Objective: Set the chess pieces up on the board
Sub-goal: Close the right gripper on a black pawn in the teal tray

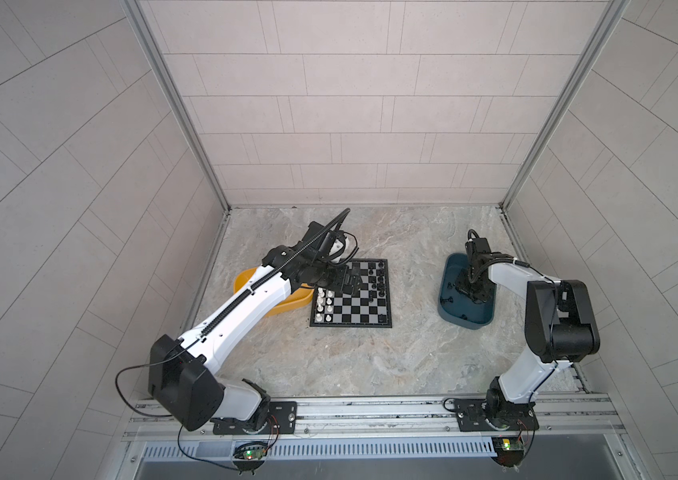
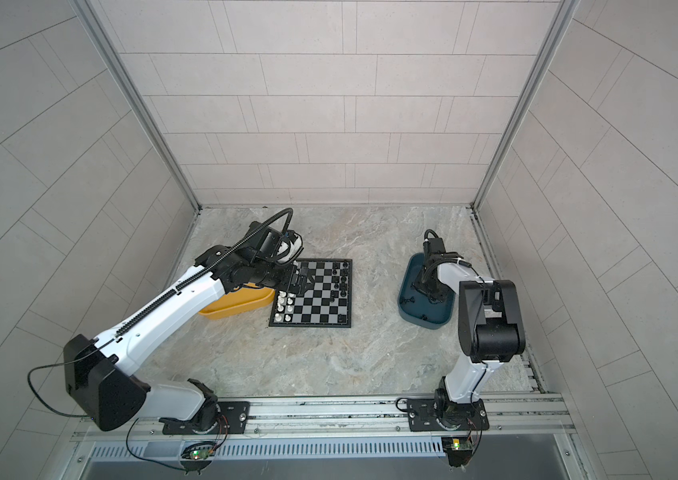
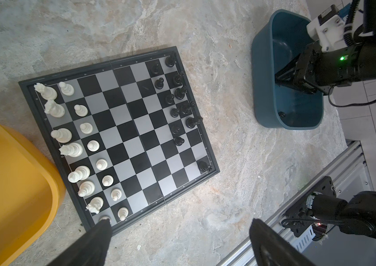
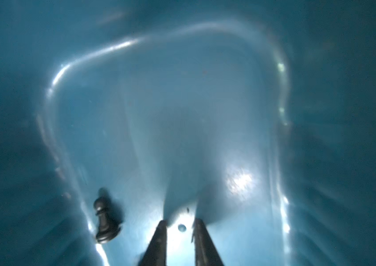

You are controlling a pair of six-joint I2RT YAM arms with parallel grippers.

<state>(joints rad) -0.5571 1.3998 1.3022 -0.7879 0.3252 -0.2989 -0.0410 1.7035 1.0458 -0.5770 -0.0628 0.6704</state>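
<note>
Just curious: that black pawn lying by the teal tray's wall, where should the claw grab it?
Likely from above, across the black pawn at its slim neck: it lies on its side close by the teal tray wall, so that side looks blocked.

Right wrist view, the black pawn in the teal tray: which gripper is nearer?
Right. The right gripper is inside the teal tray, beside the black pawn. The left gripper is at the board's white side, well away from the tray.
</note>
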